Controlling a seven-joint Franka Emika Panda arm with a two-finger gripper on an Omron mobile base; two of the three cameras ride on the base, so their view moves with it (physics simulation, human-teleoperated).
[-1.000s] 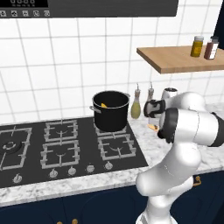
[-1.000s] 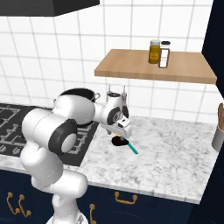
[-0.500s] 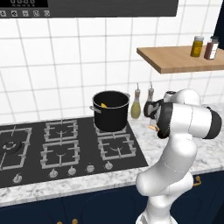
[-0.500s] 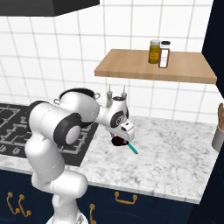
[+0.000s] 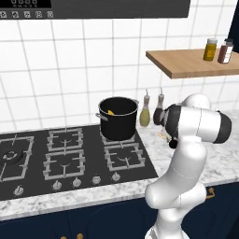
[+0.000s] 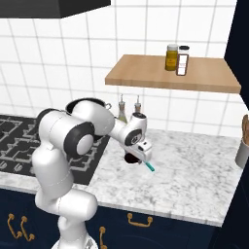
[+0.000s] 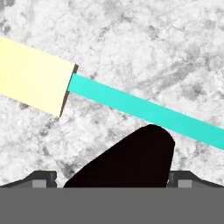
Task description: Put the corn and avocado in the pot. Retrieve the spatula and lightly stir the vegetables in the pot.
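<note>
Spatula [image 7: 131, 103] lies flat on bare marble counter [image 7: 144, 39] beneath the spread gripper [image 6: 137, 154].

One pot [image 5: 118, 119] — two bottles [image 5: 152, 109] — two jars [image 6: 177, 58]

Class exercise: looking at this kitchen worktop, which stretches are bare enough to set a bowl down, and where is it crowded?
The marble counter lies bare from the teal-handled spatula rightward to the grey container at the edge. The front hob burners are also bare. It is crowded around the black stockpot, the two bottles beside it, and under the open gripper over the spatula.
</note>
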